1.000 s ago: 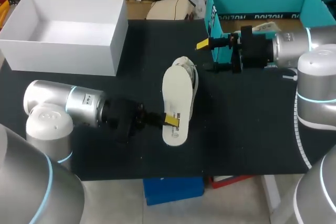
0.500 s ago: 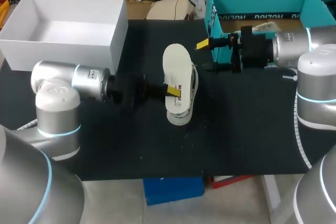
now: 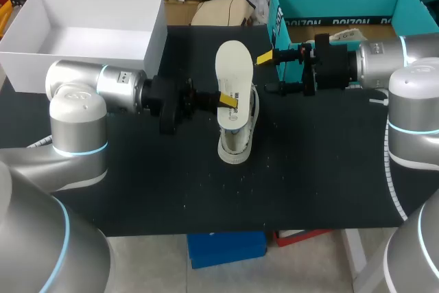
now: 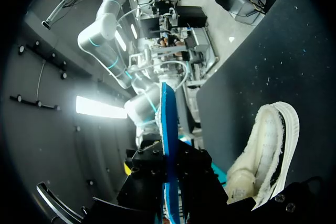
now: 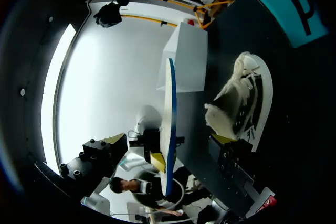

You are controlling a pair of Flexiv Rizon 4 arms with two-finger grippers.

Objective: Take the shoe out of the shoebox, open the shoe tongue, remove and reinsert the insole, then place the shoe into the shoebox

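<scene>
- Left fingers: reach in from the left side and are closed on the insole near its nearer end, one on each face.
- Insole: held over the middle of the table, its broad white face towards the head camera and its long axis running from front to back. Both wrist views show it edge-on, with a blue edge. In them a gap separates it from the shoe.
- Shoe: rests on the table near the centre, beside and partly under the insole, with its lined opening showing. It lies well apart from every table edge.
- Right fingers: spread open with nothing between them. They hover level with the insole's middle, a short way from it, and just beside the near left corner of the shoebox.
- Shoebox: teal and open-topped, at the table's far right.
- White box: open-topped, at the far left corner. Its front wall stands near the left arm's wrist.
- Open room: bare table runs from the shoe to the front edge and across the right front. A narrower strip lies between the two boxes, behind the insole's far tip.
</scene>
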